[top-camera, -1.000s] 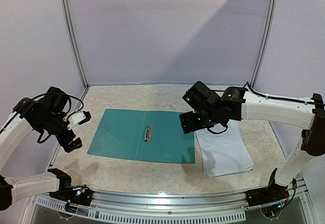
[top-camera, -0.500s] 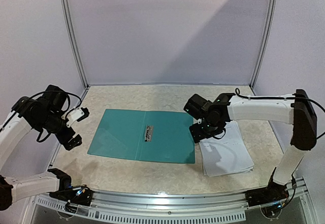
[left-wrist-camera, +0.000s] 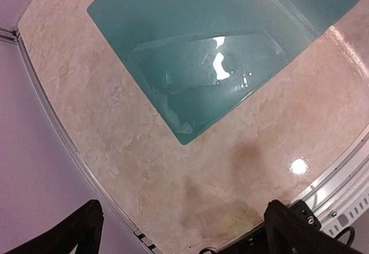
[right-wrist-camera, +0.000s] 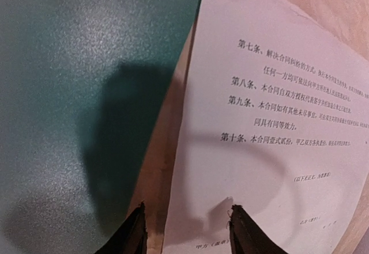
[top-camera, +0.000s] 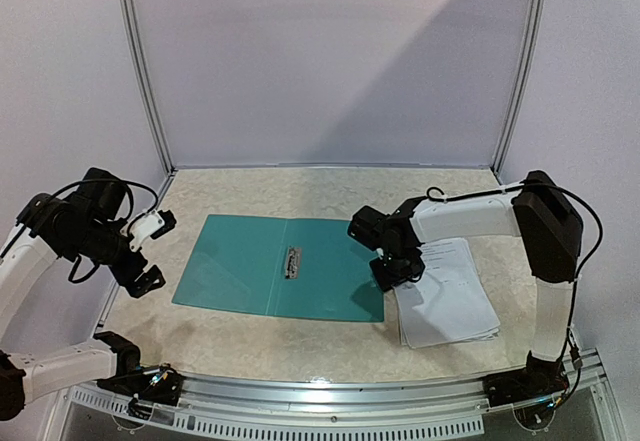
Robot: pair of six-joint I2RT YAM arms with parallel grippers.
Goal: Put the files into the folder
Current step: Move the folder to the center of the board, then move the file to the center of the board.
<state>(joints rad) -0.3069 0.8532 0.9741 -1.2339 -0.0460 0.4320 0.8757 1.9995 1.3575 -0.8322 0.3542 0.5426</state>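
The teal folder point(top-camera: 280, 266) lies open and flat mid-table, its small metal clip point(top-camera: 293, 261) at the spine. The files point(top-camera: 450, 296), a stack of white printed sheets, lie just right of it. My right gripper point(top-camera: 390, 273) is down at the stack's left edge. In the right wrist view its jaws point(right-wrist-camera: 187, 231) stand partly apart: one fingertip point(right-wrist-camera: 135, 234) rests over the bare table strip beside the folder point(right-wrist-camera: 69, 93), the other point(right-wrist-camera: 245, 234) on the top sheet point(right-wrist-camera: 271, 150). My left gripper point(top-camera: 158, 251) hovers wide open left of the folder point(left-wrist-camera: 196, 52), holding nothing.
A metal rail point(top-camera: 330, 396) runs along the table's near edge, and the left wall's frame point(left-wrist-camera: 52, 121) passes close beside the left gripper. White panels enclose the back and sides. A narrow strip of table point(right-wrist-camera: 167, 150) separates folder and files.
My right arm has swung in and dropped from above the folder's right edge onto the left edge of the files, and its jaws have narrowed. The left arm has barely shifted.
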